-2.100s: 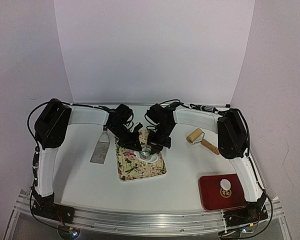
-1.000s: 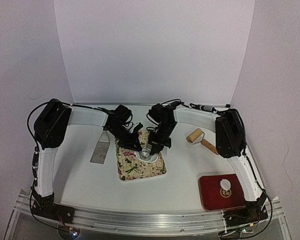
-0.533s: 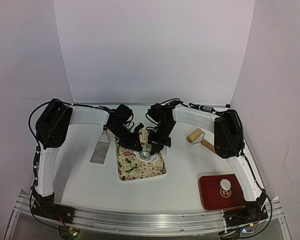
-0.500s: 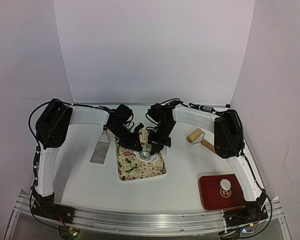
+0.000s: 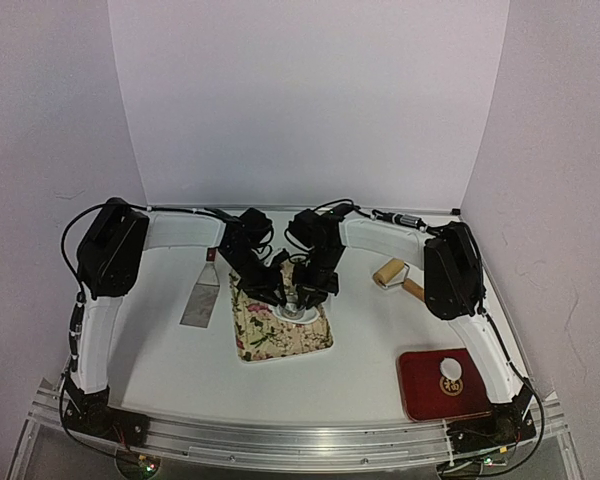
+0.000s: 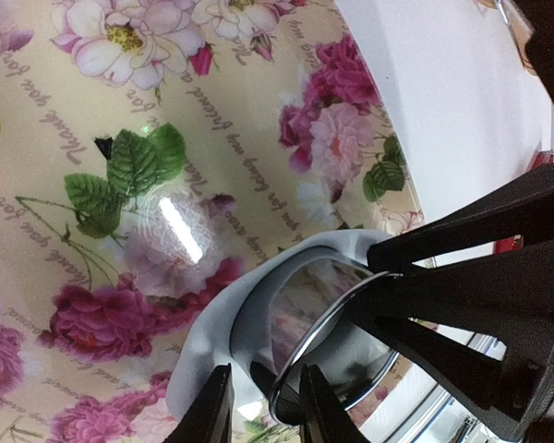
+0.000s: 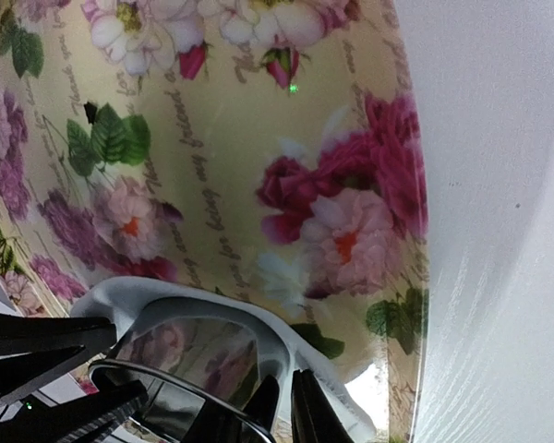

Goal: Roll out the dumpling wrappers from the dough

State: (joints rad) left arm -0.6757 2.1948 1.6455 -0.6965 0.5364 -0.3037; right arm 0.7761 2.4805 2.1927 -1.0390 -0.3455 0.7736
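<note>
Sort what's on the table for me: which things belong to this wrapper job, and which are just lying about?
In the job:
- white dough sheet
- round metal ring cutter
- floral rectangular board
- small round white dumpling wrapper on the red square tray
- wooden rolling pin, idle

Lying about:
- flat metal scraper, left of the board

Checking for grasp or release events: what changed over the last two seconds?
The right elbow swung inward, bringing the left gripper and right gripper slightly closer together at the ring cutter on the dough sheet. Nothing was visibly taken or let go. The floral board, spatula, rolling pin, red tray and its wrapper stayed put.
</note>
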